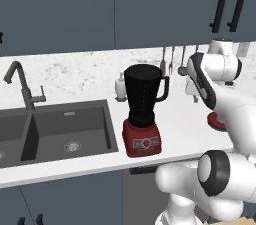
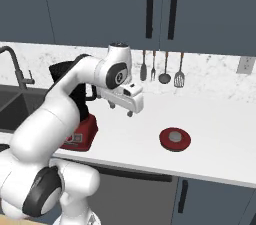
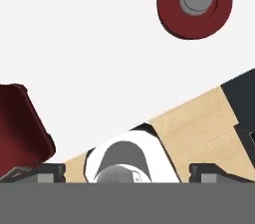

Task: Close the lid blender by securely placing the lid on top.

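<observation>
The blender (image 1: 144,98) stands on the white counter, a tall black jar with an open top on a red boxy base (image 1: 143,140); in the right base view my arm hides most of it, leaving part of its base (image 2: 84,131) showing. The round red lid (image 2: 175,139) with a grey knob lies flat on the counter to the blender's right, also seen as the lid (image 3: 195,2) and, half hidden by my arm, the lid (image 1: 217,121). My gripper (image 2: 122,109) hangs open and empty above the counter between blender and lid, with its fingertips (image 3: 51,170) set wide apart.
A sink (image 1: 65,131) with a faucet (image 1: 22,86) lies left of the blender. A small white soap bottle (image 1: 120,87) stands behind it. Utensils (image 2: 163,67) hang on the back wall. The counter's front edge and the wooden floor (image 3: 199,128) show below the hand.
</observation>
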